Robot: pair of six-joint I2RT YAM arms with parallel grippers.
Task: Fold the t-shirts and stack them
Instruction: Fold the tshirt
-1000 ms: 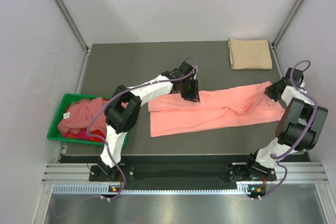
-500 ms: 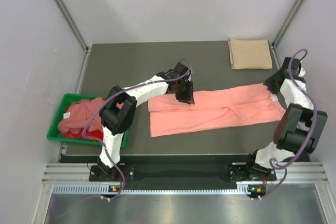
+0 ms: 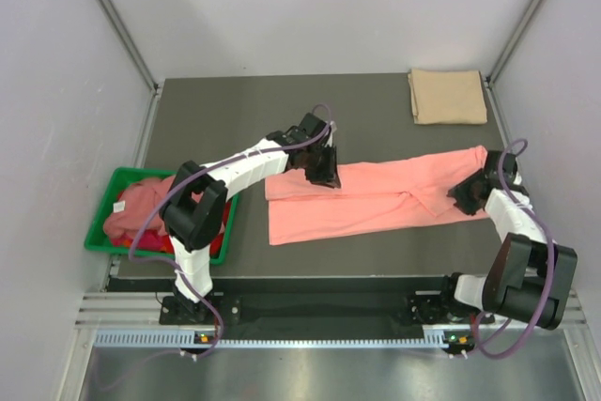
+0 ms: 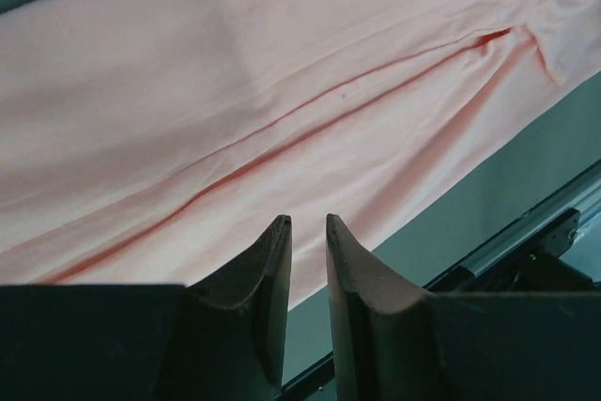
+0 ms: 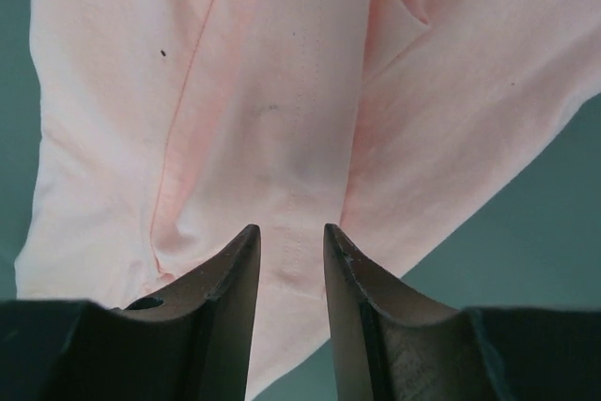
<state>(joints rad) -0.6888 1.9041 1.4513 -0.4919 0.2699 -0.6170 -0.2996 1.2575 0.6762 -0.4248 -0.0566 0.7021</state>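
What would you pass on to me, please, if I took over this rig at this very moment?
Grippers: the left gripper is open and empty, over the far edge of the salmon shirt near its left end. The right gripper is open and empty over that shirt's right end.
Things: the salmon shirt lies as a long strip across the table. The tan shirt sits folded at the far right corner. The pink and red shirts are bunched in the green bin.
Done: tan shirt folded; salmon one seemingly narrowed lengthwise.
Left: finish folding the salmon shirt, stack it, then do the bin's shirts.
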